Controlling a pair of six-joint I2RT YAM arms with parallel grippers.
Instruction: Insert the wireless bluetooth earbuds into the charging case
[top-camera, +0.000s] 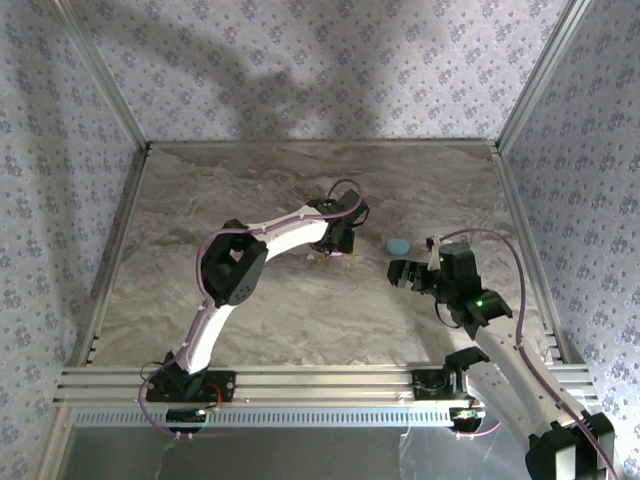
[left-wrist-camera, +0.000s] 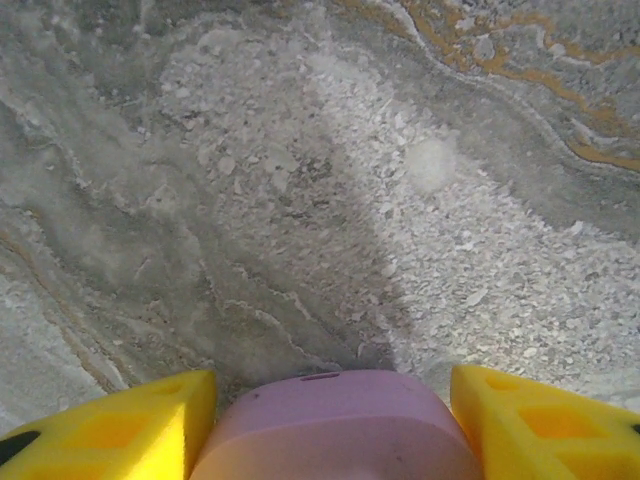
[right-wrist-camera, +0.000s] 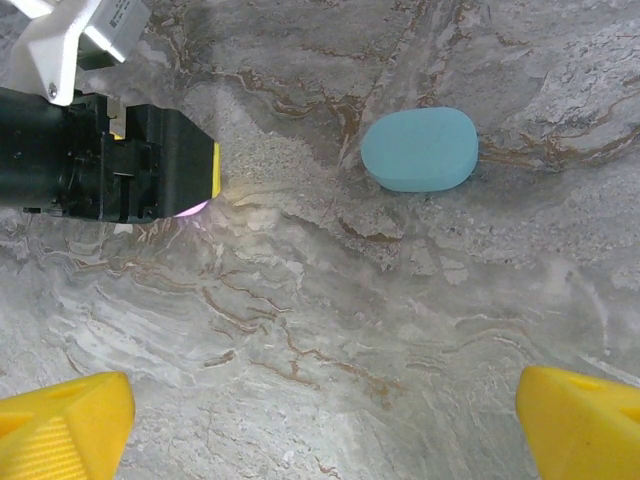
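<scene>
A pink oval charging case (left-wrist-camera: 335, 425) sits between the yellow fingers of my left gripper (left-wrist-camera: 333, 415), which is opening to let it go. It rests on the marble table, near the middle (top-camera: 338, 246). In the right wrist view a sliver of the pink case (right-wrist-camera: 192, 210) peeks from under the left gripper's black body (right-wrist-camera: 120, 160). A teal oval case (right-wrist-camera: 418, 148) lies closed on the table (top-camera: 397, 244), to the right of the left gripper. My right gripper (right-wrist-camera: 325, 410) hovers open near the teal case (top-camera: 408, 272), nothing between its fingers. The earbuds are out of view.
The marble table (top-camera: 300, 180) is boxed in by aluminium rails and patterned walls on three sides. Both arm bases stand on the near rail (top-camera: 330, 385). The left arm's white link (top-camera: 270, 235) stretches across the middle-left of the table.
</scene>
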